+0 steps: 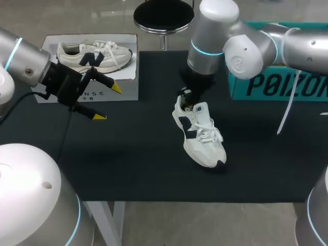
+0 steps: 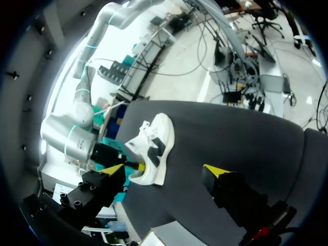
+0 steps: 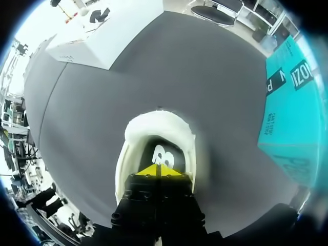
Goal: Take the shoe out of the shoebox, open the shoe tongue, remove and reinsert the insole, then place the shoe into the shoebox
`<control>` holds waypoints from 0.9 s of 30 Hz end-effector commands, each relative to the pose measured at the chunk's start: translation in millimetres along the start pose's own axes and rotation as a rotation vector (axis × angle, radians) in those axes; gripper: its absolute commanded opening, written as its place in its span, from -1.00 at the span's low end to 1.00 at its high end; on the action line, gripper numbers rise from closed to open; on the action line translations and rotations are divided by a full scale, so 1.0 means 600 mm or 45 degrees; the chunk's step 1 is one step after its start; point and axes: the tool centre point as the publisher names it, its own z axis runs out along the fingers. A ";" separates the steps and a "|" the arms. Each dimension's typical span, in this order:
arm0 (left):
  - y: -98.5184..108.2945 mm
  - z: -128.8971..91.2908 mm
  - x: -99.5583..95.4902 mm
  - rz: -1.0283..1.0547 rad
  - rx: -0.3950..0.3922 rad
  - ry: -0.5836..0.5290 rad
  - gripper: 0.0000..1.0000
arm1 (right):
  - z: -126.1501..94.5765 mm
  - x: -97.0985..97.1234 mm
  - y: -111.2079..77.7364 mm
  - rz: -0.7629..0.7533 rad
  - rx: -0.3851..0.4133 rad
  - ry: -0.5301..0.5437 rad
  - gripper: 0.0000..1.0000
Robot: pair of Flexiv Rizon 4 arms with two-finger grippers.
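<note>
- The left gripper [image 1: 108, 103], fingers apart, hovers by the white shoebox [image 1: 123, 89], well away from the work.
- Shoes: 2. The second shoe [image 1: 95, 55] lies in that box; the shoe [image 1: 201, 136] lies mid-table, heel away, toe toward the robot.
- The right gripper [image 3: 160, 171], tips together inside the heel opening, belongs to the nearer arm.
- Boxes: 2, counting the teal box [image 1: 277, 84].

Left fingers [image 1: 117, 88] spread; right fingers [image 3: 148, 170] pressed together, pointing down.
</note>
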 end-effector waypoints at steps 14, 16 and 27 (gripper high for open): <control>0.000 0.001 -0.001 0.000 -0.002 0.005 1.00 | 0.054 0.015 -0.031 -0.009 0.087 0.041 -1.00; 0.000 0.001 -0.001 0.000 -0.002 0.005 1.00 | 0.053 0.018 -0.030 -0.018 0.094 0.043 -1.00; 0.000 0.001 -0.001 0.000 -0.002 0.005 1.00 | -0.009 0.003 -0.039 -0.030 0.068 -0.010 -1.00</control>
